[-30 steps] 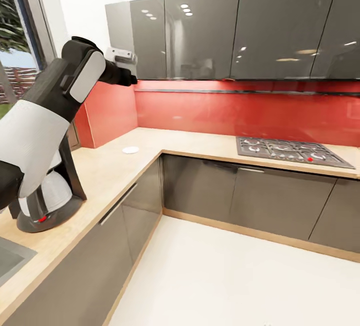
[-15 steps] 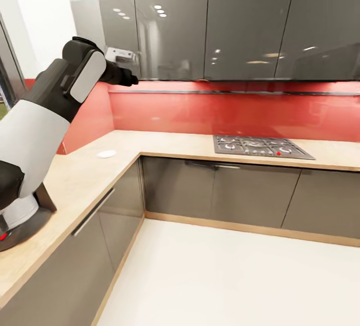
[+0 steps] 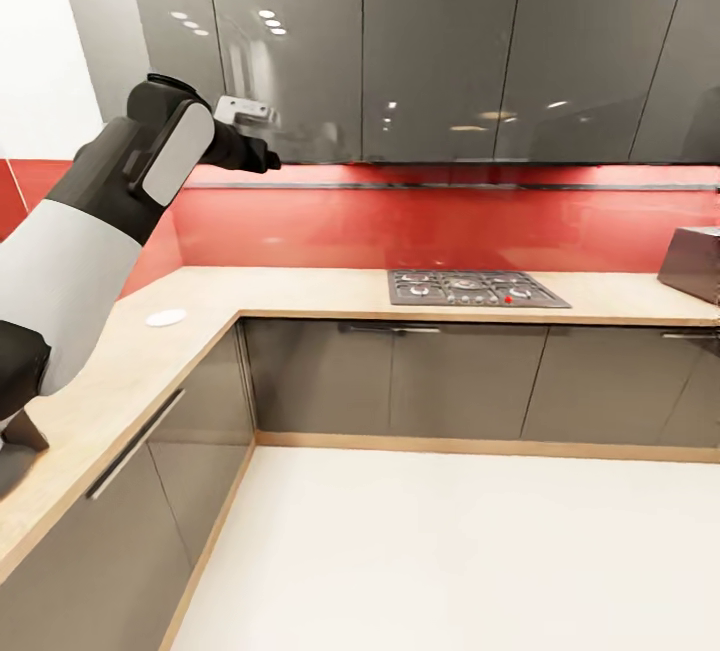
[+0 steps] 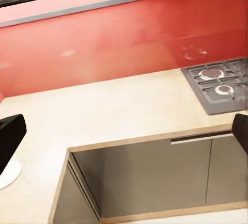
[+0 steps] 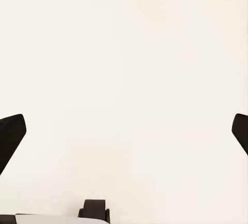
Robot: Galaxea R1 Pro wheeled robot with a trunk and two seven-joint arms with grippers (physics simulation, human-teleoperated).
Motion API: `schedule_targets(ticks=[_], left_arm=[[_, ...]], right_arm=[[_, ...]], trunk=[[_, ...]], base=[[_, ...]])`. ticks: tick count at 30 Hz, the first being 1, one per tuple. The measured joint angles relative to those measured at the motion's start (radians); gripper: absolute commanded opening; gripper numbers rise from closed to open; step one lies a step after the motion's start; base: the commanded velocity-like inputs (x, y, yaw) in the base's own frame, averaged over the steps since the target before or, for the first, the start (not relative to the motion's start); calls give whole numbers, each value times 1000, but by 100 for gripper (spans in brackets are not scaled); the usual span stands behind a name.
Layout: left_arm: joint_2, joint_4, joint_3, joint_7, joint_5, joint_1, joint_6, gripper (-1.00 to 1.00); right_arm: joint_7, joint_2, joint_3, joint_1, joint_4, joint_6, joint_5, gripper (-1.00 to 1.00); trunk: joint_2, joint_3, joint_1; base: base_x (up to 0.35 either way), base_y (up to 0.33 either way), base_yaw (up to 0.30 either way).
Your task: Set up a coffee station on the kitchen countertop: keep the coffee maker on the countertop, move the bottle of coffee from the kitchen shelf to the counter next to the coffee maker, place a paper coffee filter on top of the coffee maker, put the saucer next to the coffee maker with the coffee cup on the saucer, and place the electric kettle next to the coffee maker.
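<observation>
Red backsplash and glossy dark grey wall cabinets run above the L-shaped kitchen countertop, and we face its inner corner from the open pale floor. Of the task's things we see the saucer, lying flat and alone on the counter's left run near the corner, close to the backsplash; the left wrist view catches its rim at the picture's edge. A dark base at the counter's near left end is probably the coffee maker, mostly hidden by our left arm. Our left gripper is raised high over the counter with its fingers wide apart and nothing between them; our right gripper hangs over bare floor, likewise spread and empty. A gas hob sits along the back run, and a grey appliance stands at that run's far right end. We judge this a travelling step, looking for the next item, probably the cup or the shelf. To do it well, we should keep the raised left arm clear of the cabinet doors while the base turns, and swing slowly enough to spot the cup or bottle.
</observation>
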State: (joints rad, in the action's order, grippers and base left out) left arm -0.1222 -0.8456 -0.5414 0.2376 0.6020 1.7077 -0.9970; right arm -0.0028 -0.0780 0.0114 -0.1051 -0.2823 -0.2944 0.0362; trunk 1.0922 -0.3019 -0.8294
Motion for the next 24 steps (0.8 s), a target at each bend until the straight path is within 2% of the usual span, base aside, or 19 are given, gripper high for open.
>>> schedule_targets(ticks=[3, 4, 8, 12, 17, 18, 20, 21, 23, 24], left_arm=[[0, 0, 0, -9, 1, 0, 0, 100], [1, 0, 0, -44, 2, -1, 1, 100], [1, 0, -1, -95, 1, -2, 6, 100], [28, -12, -1, -106, 2, -25, 51, 100], [86, -18, -2, -108, 1, -100, 148, 100], [108, -19, -2, -111, 4, -132, 190, 100], [130, -22, -4, -115, 1, -166, 230, 100], [150, -26, -4, -120, 3, -198, 263, 100], [165, -34, -4, -131, 1, -237, 294, 100], [175, -49, -5, -149, 2, -278, 325, 100]], right_arm=[[0, 0, 1, 0, -2, 0, 0, 100], [0, 0, 1, 0, -3, 0, 0, 100], [0, 0, 1, 0, -4, 0, 0, 100], [0, 0, 1, 0, -4, 0, 0, 100], [0, 0, 1, 0, -4, 0, 0, 100], [0, 0, 1, 0, -4, 0, 0, 100], [0, 0, 1, 0, -4, 0, 0, 100], [0, 0, 1, 0, -4, 0, 0, 100], [0, 0, 1, 0, -4, 0, 0, 100], [0, 0, 1, 0, -3, 0, 0, 100]], trunk=[[0, 0, 0], [0, 0, 0], [0, 0, 0], [0, 0, 0], [0, 0, 0], [0, 0, 0], [0, 0, 0], [0, 0, 0], [0, 0, 0], [0, 0, 0]], base=[[0, 0, -34], [0, 0, -13], [0, 0, -4], [0, 0, 0], [0, 0, 0], [0, 0, 0], [0, 0, 0], [0, 0, 0], [0, 0, 0], [0, 0, 0]])
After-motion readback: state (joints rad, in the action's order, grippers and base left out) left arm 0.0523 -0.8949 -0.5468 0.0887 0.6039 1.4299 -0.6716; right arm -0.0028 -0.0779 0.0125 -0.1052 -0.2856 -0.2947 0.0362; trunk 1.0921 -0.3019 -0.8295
